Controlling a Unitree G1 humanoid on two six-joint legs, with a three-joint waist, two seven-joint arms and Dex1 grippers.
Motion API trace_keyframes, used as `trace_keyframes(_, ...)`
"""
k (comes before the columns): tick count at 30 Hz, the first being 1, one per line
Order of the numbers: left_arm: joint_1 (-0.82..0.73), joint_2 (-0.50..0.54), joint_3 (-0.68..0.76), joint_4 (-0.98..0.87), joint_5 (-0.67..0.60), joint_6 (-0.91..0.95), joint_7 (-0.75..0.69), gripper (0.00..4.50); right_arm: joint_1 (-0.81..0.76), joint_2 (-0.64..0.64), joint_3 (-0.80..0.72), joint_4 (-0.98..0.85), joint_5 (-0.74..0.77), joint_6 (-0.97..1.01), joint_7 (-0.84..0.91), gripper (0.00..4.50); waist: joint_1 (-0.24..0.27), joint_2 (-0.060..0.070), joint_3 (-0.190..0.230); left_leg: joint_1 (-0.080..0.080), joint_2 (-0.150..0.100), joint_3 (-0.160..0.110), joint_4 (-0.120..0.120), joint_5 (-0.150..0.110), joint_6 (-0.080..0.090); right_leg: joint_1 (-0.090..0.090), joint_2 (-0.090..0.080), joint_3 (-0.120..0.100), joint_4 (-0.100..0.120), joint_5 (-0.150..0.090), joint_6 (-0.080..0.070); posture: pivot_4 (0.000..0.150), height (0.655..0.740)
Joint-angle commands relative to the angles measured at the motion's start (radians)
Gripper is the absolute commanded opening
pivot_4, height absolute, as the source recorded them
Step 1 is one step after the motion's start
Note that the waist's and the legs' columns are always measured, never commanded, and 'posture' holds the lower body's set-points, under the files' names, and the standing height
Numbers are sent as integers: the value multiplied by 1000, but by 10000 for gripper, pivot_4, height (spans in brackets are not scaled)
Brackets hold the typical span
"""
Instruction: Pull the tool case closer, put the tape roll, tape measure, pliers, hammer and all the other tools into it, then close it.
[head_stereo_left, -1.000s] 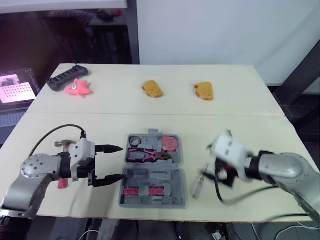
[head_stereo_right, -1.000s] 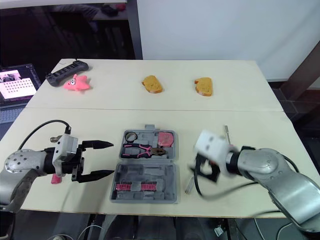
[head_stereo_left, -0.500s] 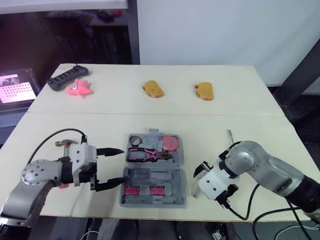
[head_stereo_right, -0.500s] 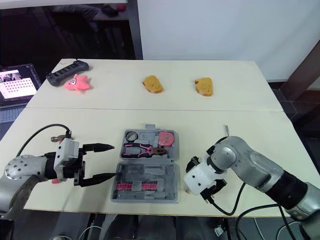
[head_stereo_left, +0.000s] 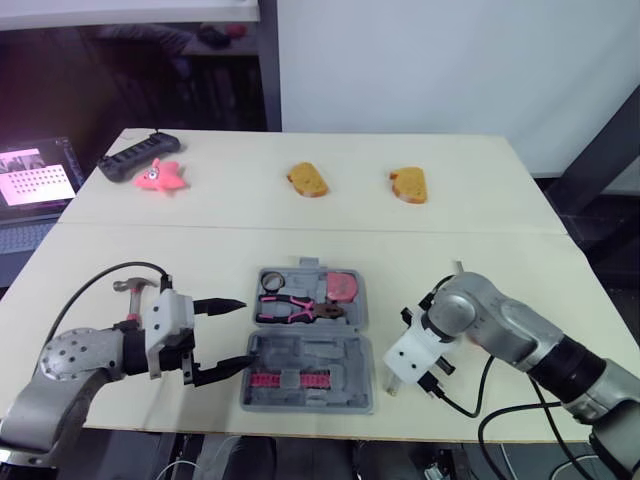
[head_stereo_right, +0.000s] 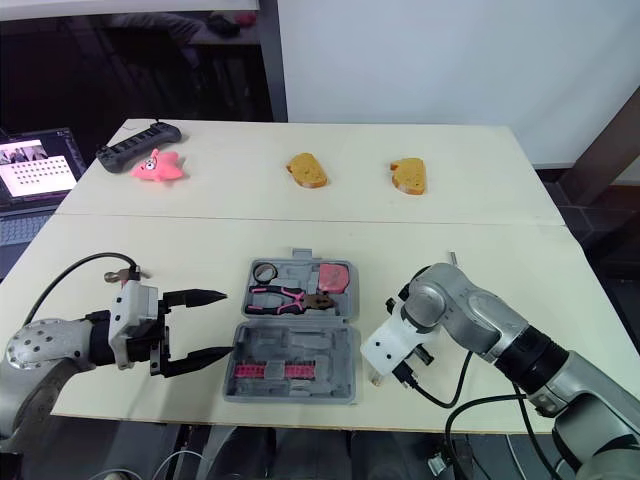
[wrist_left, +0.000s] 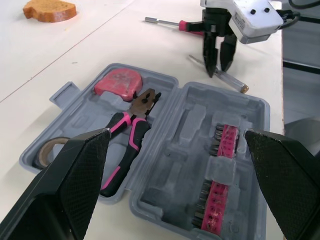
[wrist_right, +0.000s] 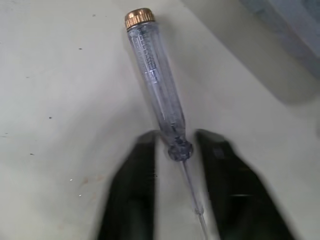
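The grey tool case (head_stereo_left: 362, 330) lies open near the table's front edge. Its far half holds the tape roll (head_stereo_left: 268, 283), pink-handled pliers (head_stereo_left: 298, 311) and pink tape measure (head_stereo_left: 342, 286); a pink bit set (head_stereo_left: 285, 381) sits in the near half. My left gripper (head_stereo_left: 243, 332) stands open just left of the case. The hammer (head_stereo_left: 128, 286) lies behind my left arm. Right of the case, my right gripper (wrist_right: 176, 137) points down, its fingers open on either side of the shaft of a clear screwdriver (wrist_right: 155, 80) that lies on the table. A red-handled screwdriver (wrist_left: 175, 23) lies beyond it.
Two pieces of bread (head_stereo_left: 305, 179) (head_stereo_left: 408, 183) lie at the back of the table. A pink toy (head_stereo_left: 157, 176) and a black power strip (head_stereo_left: 130, 153) are at the back left. A laptop screen (head_stereo_left: 30, 172) glows off the left side.
My right arm swung down to the table beside the case and its fingers came to either side of the clear screwdriver. My left gripper stayed open and hardly moved.
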Motion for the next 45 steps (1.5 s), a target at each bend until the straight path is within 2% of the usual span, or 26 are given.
trace_keyframes(1, -9, 3, 20, -25, -14, 2, 5, 45000, 40, 13, 7, 26, -27, 10, 0, 18, 0, -1, -1, 0, 0, 0, 0, 0, 0, 0, 0, 0, 0, 0, 0, 1500, 7400)
trace_keyframes(4, -34, 5, 16, -12, -18, 8, 3, 45000, 67, 3, -40, -9, -7, 41, 3, 17, 0, -1, -1, 1, 0, 0, 0, 0, 0, 1, 0, 0, 0, 0, 0, 1500, 7400)
trace_keyframes(7, -60, 3, 6, 15, -10, 8, -6, 45000, 108, -31, -141, -130, 87, 154, 50, 17, 5, 1, 0, 0, 0, -1, 0, 0, 0, 1, 0, -1, 0, 0, 0, 1500, 7400)
trace_keyframes(9, -67, 1, 4, 21, -13, 8, -14, 45000, 125, -78, -194, -181, 131, 160, 69, 17, 4, 2, 2, -1, -1, -1, 0, 0, 0, 0, 0, -1, 0, 0, 0, 1500, 7400)
trace_keyframes(12, -84, -5, -4, 53, -2, -10, -28, 45000, 204, -183, -337, -303, 295, 246, 121, 17, 4, 6, 4, -2, -1, -1, 0, 0, 0, -1, 0, 0, 0, 0, 0, 1500, 7400)
trace_keyframes(15, -93, -9, -6, 77, -1, -23, -42, 45000, 260, -76, -521, -471, 500, 763, 23, 17, -3, 4, 3, -1, 0, -2, 0, 0, 0, -1, 1, -1, 0, 0, 0, 1500, 7400)
trace_keyframes(16, -93, -10, -7, 84, -1, -30, -48, 45000, 258, -27, -550, -486, 499, 899, -47, 17, -7, 4, 2, 0, 0, -2, 0, 0, 0, -1, 2, -1, 1, 0, 0, 1500, 7400)
trace_keyframes(18, -85, -9, -8, 90, 4, -43, -62, 45000, 284, -11, -560, -499, 450, 1047, -160, 17, -5, 5, 3, 0, 0, -3, 0, 0, 0, -1, 2, -1, 1, 1, 0, 1500, 7400)
trace_keyframes(20, -76, -3, -8, 88, 0, -46, -76, 45000, 320, 35, -607, -535, 461, 1329, -264, 17, 4, 5, 3, -2, -1, -2, 0, 0, 0, -1, 1, 0, 1, 0, -1, 1500, 7400)
trace_keyframes(22, -66, 3, -1, 85, -8, -45, -90, 45000, 333, 119, -678, -571, 476, 1581, -356, 17, 10, 4, 2, -3, -1, -2, 0, 0, 0, -2, 0, 0, 0, 0, -1, 1500, 7400)
trace_keyframes(23, -66, 10, 0, 94, -6, -50, -105, 45000, 356, 205, -734, -589, 457, 1644, -423, 17, 11, 4, 2, -3, -1, -2, 0, 0, 0, -2, 0, 0, 0, 0, -1, 1500, 7400)
trace_keyframes(26, -84, 18, -5, 125, 5, -60, -128, 45000, 439, 422, -825, -640, 427, 1690, -596, 17, 10, 5, 2, -2, -1, -3, -1, 0, 0, -3, 1, -1, 1, 0, -1, 1500, 7400)
trace_keyframes(31, -116, 15, -20, 146, 2, -58, -146, 45000, 525, 689, -831, -696, 378, 1690, -849, 17, -2, 5, 2, -3, -1, -2, -2, 0, 0, -3, 1, 0, 0, 0, -1, 1500, 7400)
trace_keyframes(37, -114, 12, -22, 155, 6, -70, -171, 45000, 521, 834, -848, -647, 338, 1690, -1061, 17, -3, 5, 2, -3, 0, -2, -3, 0, -1, -4, 1, 0, 1, 0, -1, 1500, 7400)
trace_keyframes(42, -104, 13, -22, 147, 7, -56, -169, 45000, 522, 831, -843, -587, 360, 1667, -1130, 17, -4, 2, 0, -2, 0, -2, -3, 1, -1, -4, 1, 0, 0, 0, -1, 1500, 7400)
trace_keyframes(44, -98, 12, -20, 142, 8, -59, -168, 45000, 529, 836, -849, -579, 379, 1635, -1136, 10448, -3, 1, -1, -2, 0, -2, -3, 1, -1, -3, 1, 0, 0, 0, -1, 1500, 7400)
trace_keyframes(45, -97, 12, -19, 141, 8, -60, -167, 45000, 531, 840, -854, -578, 386, 1623, -1142, 14175, -3, 0, -1, -2, 0, -2, -3, 1, -1, -3, 1, 0, 0, -1, -2, 1500, 7400)
